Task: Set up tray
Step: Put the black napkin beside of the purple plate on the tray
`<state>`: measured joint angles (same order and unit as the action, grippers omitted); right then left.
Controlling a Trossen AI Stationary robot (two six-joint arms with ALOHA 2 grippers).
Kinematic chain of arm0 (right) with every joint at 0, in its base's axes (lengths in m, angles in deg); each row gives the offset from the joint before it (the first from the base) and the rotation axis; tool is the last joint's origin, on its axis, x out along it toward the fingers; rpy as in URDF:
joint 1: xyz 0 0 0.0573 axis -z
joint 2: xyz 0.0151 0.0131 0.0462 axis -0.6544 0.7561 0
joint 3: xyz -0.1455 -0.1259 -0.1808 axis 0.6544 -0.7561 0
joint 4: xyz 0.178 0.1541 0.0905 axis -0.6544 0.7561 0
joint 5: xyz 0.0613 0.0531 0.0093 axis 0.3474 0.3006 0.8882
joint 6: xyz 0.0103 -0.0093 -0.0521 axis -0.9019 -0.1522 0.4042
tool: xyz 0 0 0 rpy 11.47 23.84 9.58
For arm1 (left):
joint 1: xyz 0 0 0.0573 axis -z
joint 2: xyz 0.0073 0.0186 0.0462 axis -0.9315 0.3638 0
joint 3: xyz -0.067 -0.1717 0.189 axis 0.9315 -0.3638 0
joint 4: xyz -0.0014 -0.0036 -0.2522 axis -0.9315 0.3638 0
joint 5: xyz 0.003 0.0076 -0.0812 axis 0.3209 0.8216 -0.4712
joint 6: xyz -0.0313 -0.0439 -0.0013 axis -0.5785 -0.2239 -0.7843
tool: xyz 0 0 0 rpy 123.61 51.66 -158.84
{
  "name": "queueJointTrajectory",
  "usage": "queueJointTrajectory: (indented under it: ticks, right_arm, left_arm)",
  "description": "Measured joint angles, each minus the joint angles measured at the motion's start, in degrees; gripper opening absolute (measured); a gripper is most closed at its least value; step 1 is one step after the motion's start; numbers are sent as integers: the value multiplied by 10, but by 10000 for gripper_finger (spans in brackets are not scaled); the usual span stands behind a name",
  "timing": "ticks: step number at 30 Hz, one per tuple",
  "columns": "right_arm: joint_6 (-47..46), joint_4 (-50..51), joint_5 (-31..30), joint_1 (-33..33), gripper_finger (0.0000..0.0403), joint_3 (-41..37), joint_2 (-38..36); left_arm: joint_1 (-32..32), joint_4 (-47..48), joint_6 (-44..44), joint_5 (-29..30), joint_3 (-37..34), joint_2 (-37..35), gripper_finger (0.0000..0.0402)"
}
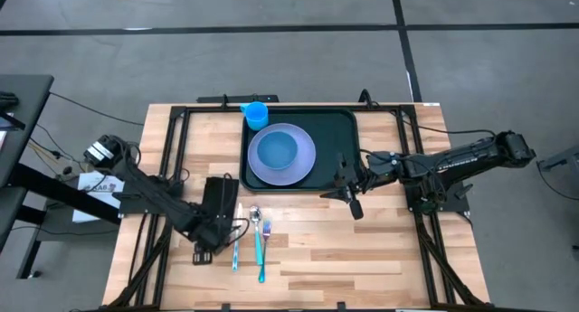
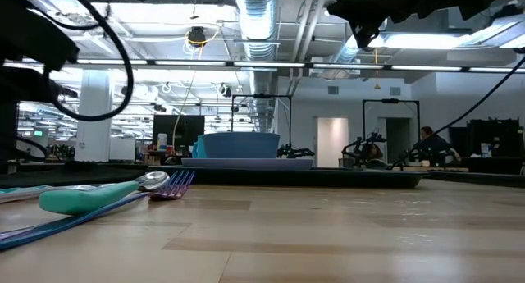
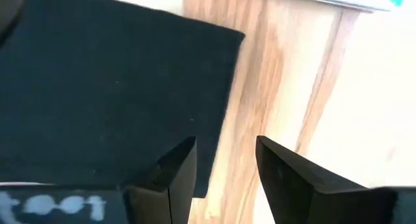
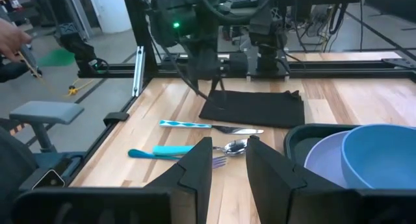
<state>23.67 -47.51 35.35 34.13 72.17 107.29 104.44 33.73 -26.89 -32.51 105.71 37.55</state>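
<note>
From above we see the tray (image 1: 336, 149) lying at the far middle of the wooden tabletop (image 1: 362, 249), its dark rim framing a lavender plate (image 1: 306, 165) that carries a blue bowl (image 1: 274, 150). A blue cup (image 1: 256, 114) stands at the tray's far left corner, at the rim beside the plate.

The right claw (image 1: 348, 191) hangs just off the tray's near right corner, above bare wood. In its own wrist view we see its two dark fingers (image 4: 195, 169) set apart with a narrow gap between them and nothing held.

The left claw (image 1: 203, 249) sits at the near end of the black napkin (image 1: 219, 196), which lies flat on the tabletop to the left of the tray and apart from it. The left wrist view shows the fingers (image 3: 179, 169) apart, one over the napkin's edge and the other over bare wood, gripping nothing.

Just right of the napkin we find the cutlery laid side by side: a knife (image 1: 236, 250) with a light blue handle, a spoon (image 1: 256, 223) with a teal handle, and a fork (image 1: 266, 229) beside it.

In the low view the teal spoon handle (image 2: 86, 198) lies close to the camera with the fork's tines (image 2: 176, 183) beside it, and the tray's edge (image 2: 361, 178) runs across the middle with the bowl (image 2: 240, 143) rising above it. Far back in the room a person (image 2: 431, 142) is at a bench.
</note>
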Motion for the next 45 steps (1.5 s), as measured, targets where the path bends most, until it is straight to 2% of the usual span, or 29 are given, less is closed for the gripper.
queueJointTrajectory:
  ticks: [8,14,23,28,33,40,45]
  right_arm:
    - [0,0,0,0,87,0,0]
    - [0,0,0,0,87,0,0]
    - [0,1,0,0,87,0,0]
    - [0,2,0,0,87,0,0]
    - [1,2,0,0,87,0,0]
    - [1,2,0,0,87,0,0]
    - [1,2,0,0,87,0,0]
  left_arm:
    - [32,-6,-5,59,0,4,146]
    - [33,-7,-6,37,0,27,146]
    - [32,7,13,14,4,116,147]
    - [32,9,17,17,7,126,144]
    - [26,12,42,22,9,129,108]
    - [25,34,69,32,17,132,11]
    - [25,59,70,33,35,135,5]
